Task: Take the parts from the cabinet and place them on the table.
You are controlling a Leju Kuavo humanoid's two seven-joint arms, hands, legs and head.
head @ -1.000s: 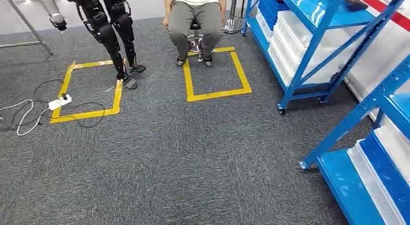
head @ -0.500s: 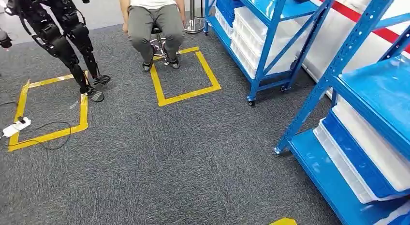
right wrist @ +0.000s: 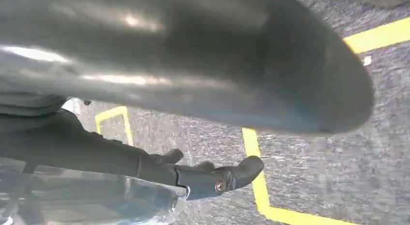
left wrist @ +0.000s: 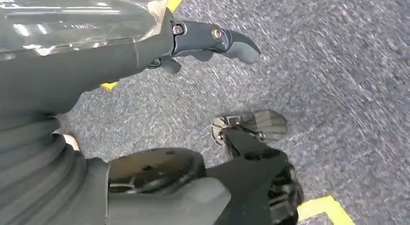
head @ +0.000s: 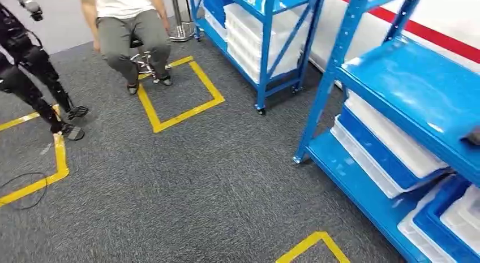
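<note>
The blue cabinet (head: 396, 87), an open steel rack, stands at the right of the head view with its top shelf sloping across the frame; beneath it lie stacked white trays (head: 390, 136) in blue holders, and a further white bin (head: 461, 215) sits on the lowest shelf at the corner. Whether parts lie in the trays cannot be told. A dark object (head: 472, 136) rests at the near edge of the top shelf, cut off by the frame. A second blue rack (head: 266, 31) on castors stands farther off, also loaded with white trays. On the grey carpet (head: 187, 178) yellow tape marks out a square (head: 178, 93) in front of a person (head: 127, 31) seated on a stool, and another taped corner (head: 311, 246) shows near the bottom edge. At the left stand the black legs of another robot (head: 34, 76), its feet on a yellow line, with a black cable (head: 22, 189) looped beside it. In the left wrist view the left robot hand (left wrist: 212, 41) hangs over the carpet holding nothing, its dark fingers slightly curled and apart. In the right wrist view the right robot hand (right wrist: 212, 174) likewise hangs over carpet and yellow tape, empty, with its fingers loosely spread.
</note>
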